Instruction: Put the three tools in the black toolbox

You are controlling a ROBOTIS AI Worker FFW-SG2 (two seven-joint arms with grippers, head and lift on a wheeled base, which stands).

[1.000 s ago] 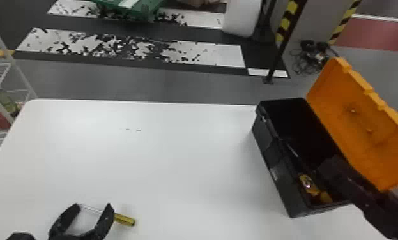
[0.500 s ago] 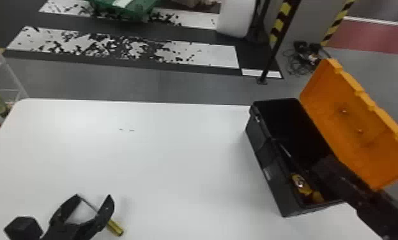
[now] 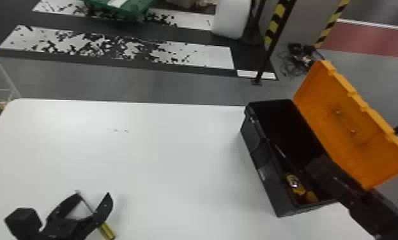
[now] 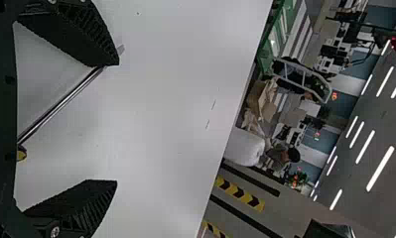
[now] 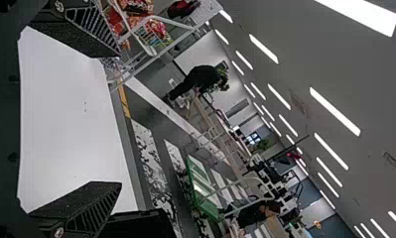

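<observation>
A screwdriver with a yellow handle lies on the white table near its front left. My left gripper stands open over it, the shaft slanting across between the fingers. In the left wrist view the shaft runs from beside the palm to under one fingertip of the open gripper. The black toolbox is at the right, its orange lid open. Yellow-and-black tool parts lie inside. My right gripper is over the toolbox; the right wrist view shows the gripper open, nothing between its fingers.
The white table stretches between the left gripper and the toolbox. A wire shelf stands past its left edge. Behind the table are a black post and a green cart on the floor.
The screwdriver has turned, its handle swinging toward the table's front, and my open left gripper has shifted slightly forward. The head view has shifted a little. The right arm holds its place over the toolbox.
</observation>
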